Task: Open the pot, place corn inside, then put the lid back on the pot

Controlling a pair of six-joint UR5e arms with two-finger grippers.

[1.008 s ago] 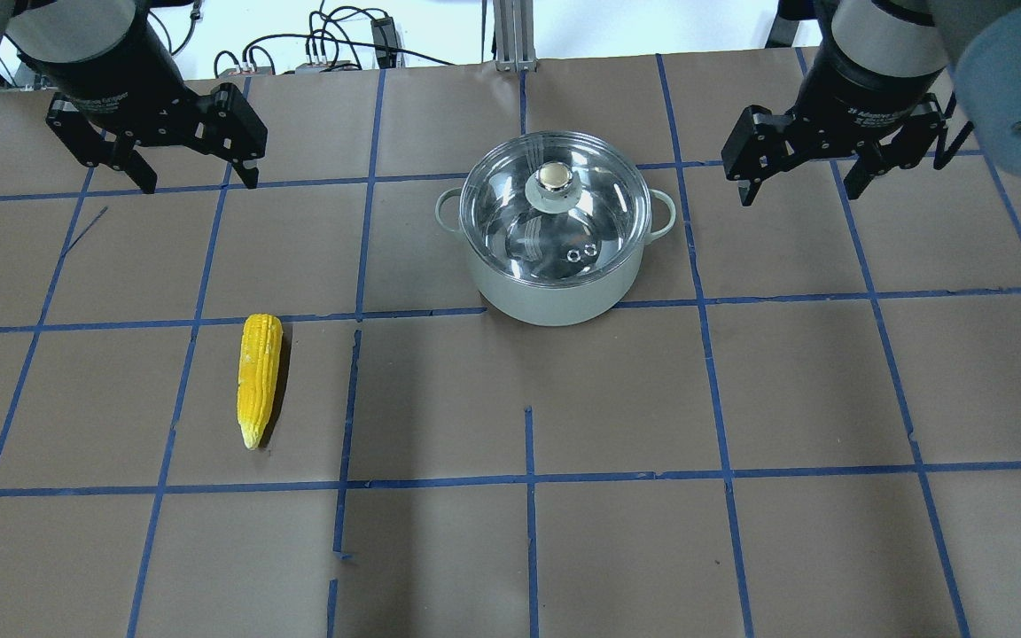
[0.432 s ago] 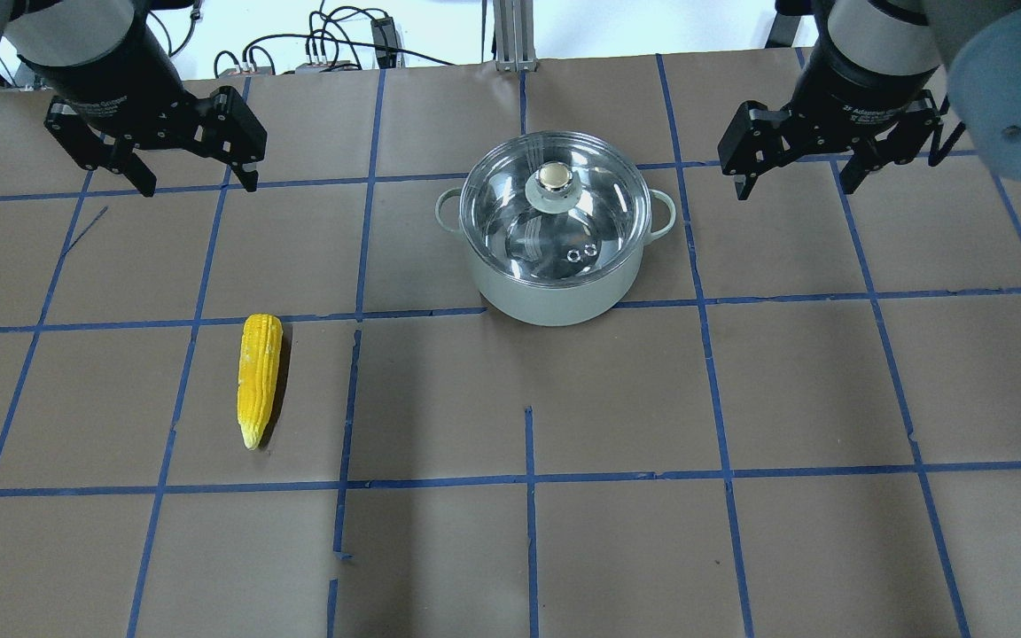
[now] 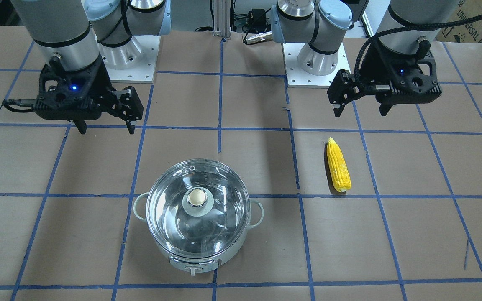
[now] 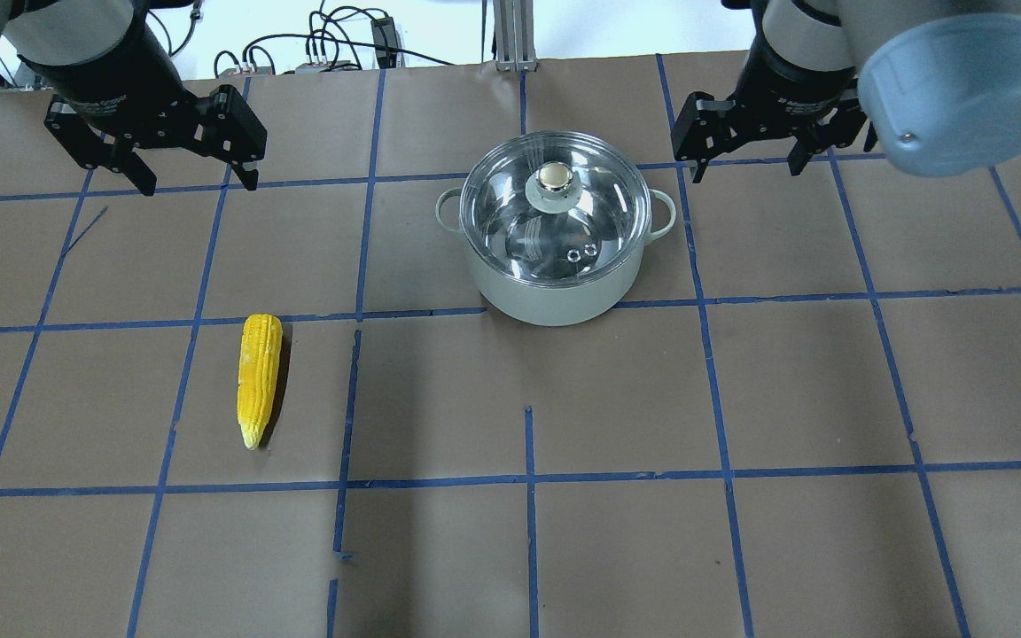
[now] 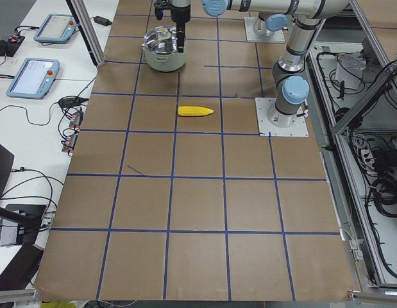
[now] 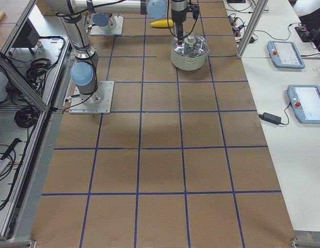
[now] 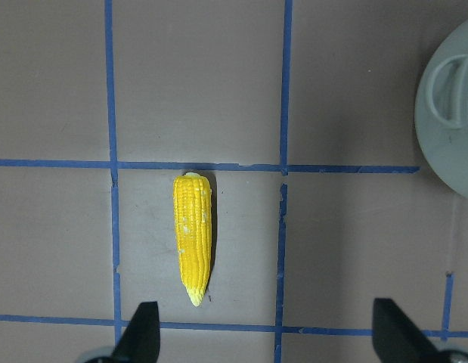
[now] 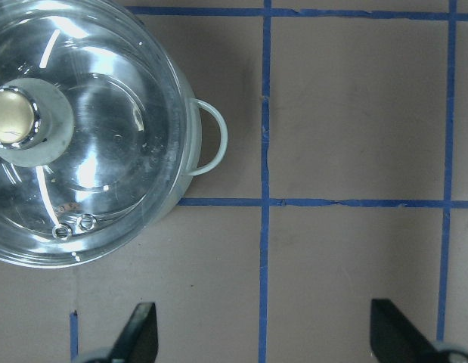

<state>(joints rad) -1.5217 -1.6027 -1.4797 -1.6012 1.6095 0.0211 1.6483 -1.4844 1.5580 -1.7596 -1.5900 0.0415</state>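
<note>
The pot (image 4: 555, 297) stands at the table's far middle with the glass lid (image 4: 510, 208) on it, beige knob (image 4: 553, 177) at the centre. The corn (image 4: 259, 377) lies on the paper to the pot's front left. My left gripper (image 4: 198, 182) is open and empty, above the table behind the corn. My right gripper (image 4: 745, 168) is open and empty, just right of the pot's right handle. The left wrist view shows the corn (image 7: 193, 238) ahead of the open fingers (image 7: 143, 333). The right wrist view shows the lid (image 8: 105, 151) to the upper left.
Brown paper with a blue tape grid (image 4: 528, 478) covers the table. Cables (image 4: 324, 44) lie beyond the far edge. The arm bases (image 3: 128, 58) stand on the robot's side. Tablets (image 6: 286, 54) lie on a side bench.
My right gripper has moved left and slightly back, toward the pot's right handle. The left gripper, corn, pot and lid have stayed put.
</note>
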